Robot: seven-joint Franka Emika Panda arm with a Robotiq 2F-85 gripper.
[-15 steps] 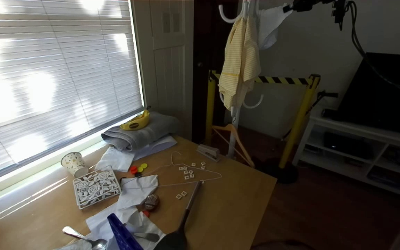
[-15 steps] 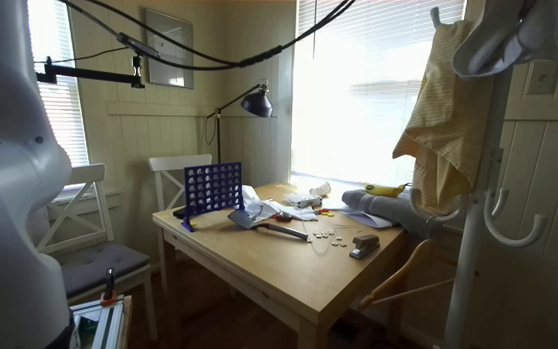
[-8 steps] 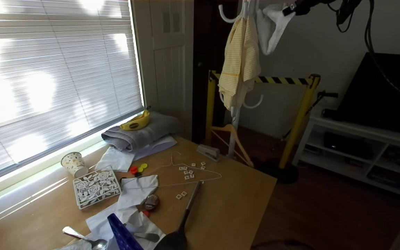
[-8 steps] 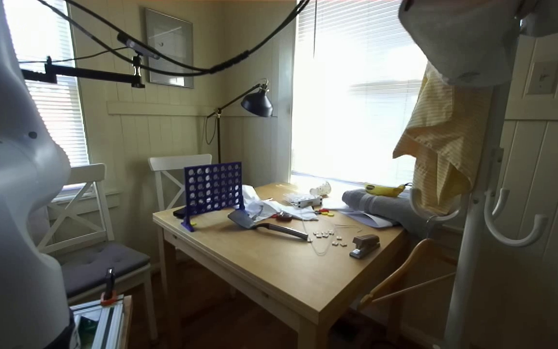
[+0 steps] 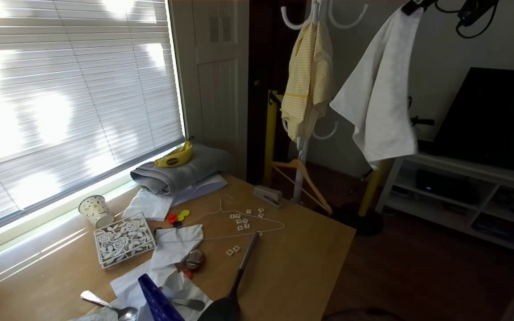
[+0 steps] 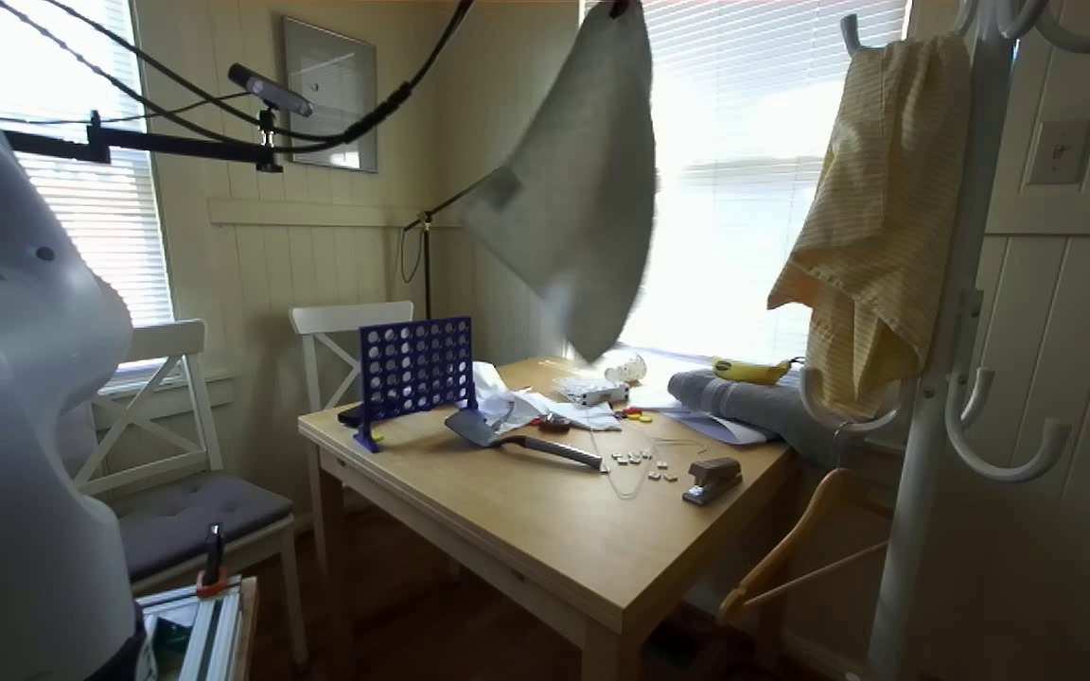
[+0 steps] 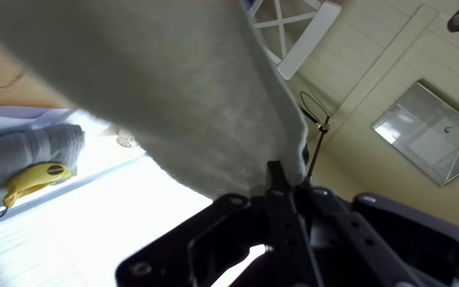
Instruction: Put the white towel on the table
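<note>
The white towel [image 5: 379,89] hangs limp in the air from my gripper [image 5: 412,6]. In an exterior view it hangs in front of the window [image 6: 592,180], its lower tip above the back of the table in the picture. In the wrist view the towel [image 7: 181,91] runs up from between my fingertips [image 7: 276,175], and my gripper [image 7: 289,177] is shut on one end of it. The towel touches neither the rack nor, as far as I can see, the table. The light brown table [image 5: 297,263] also shows in an exterior view [image 6: 507,511].
A white coat rack [image 6: 914,530] holds a yellow cloth [image 6: 876,218] and a wooden hanger [image 6: 791,539]. On the table are a blue game grid [image 6: 417,374], a spatula [image 6: 545,447], a stapler [image 6: 713,480], small tiles, papers and a folded grey cloth [image 6: 744,402] under a banana pouch [image 6: 751,371].
The towel was bunched at the rack's upper hook; now it is off it and hangs at full length. My gripper has moved away from the rack with it. The wooden hanger swings slightly.
</note>
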